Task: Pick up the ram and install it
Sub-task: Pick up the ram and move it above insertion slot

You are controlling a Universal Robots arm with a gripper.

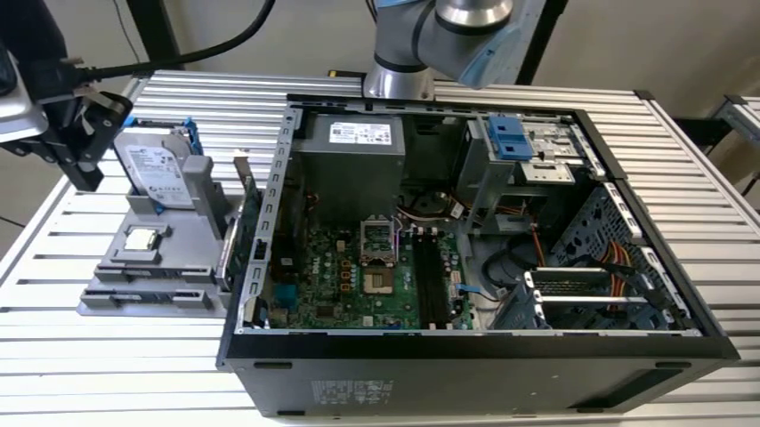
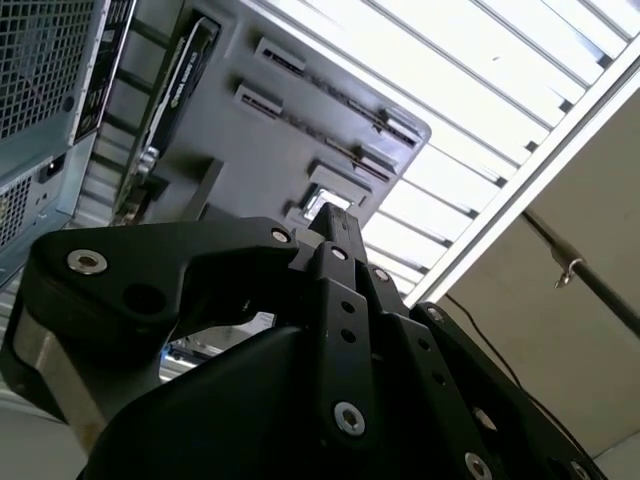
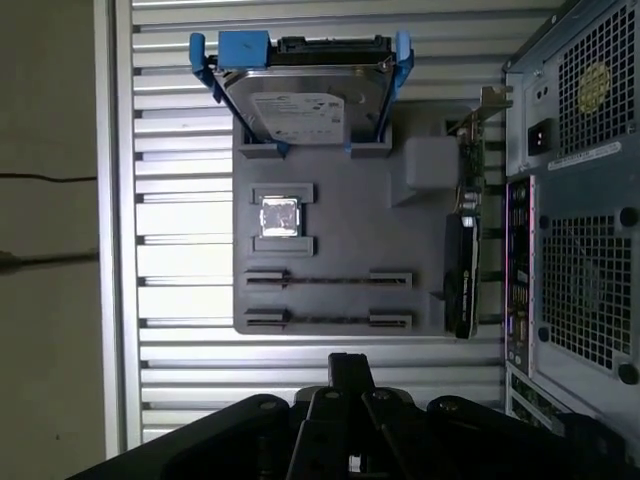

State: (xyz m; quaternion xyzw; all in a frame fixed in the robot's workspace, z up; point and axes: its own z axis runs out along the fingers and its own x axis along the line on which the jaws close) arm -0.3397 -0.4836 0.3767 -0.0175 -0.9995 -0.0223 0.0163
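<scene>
Hovering just off the grey tray [image 3: 340, 215], the gripper [image 3: 350, 362] has its fingertips drawn together, nothing visible between them. The ram [image 3: 328, 280] reads only as a thin edge-on strip in that tray, unconfirmed.

Exterior view: the camera stands apart from me, high over the near side of the open computer case [image 1: 475, 356]. It looks obliquely down across the bench [image 1: 119, 374] at middle distance. My jaws sit at the exterior view's upper left, near the grey fixture plate [image 1: 149, 267].

First wrist view: the camera rides behind my jaws and faces straight down past them. The plate lies below and ahead of them, and the case's rear panel [image 3: 580, 200] is off to one side.

Second wrist view: the camera sits close behind my jaws, low and tilted, looking along them. The plate lies beyond them.

All three views share the plate. Both wrist views share the rear panel.
</scene>
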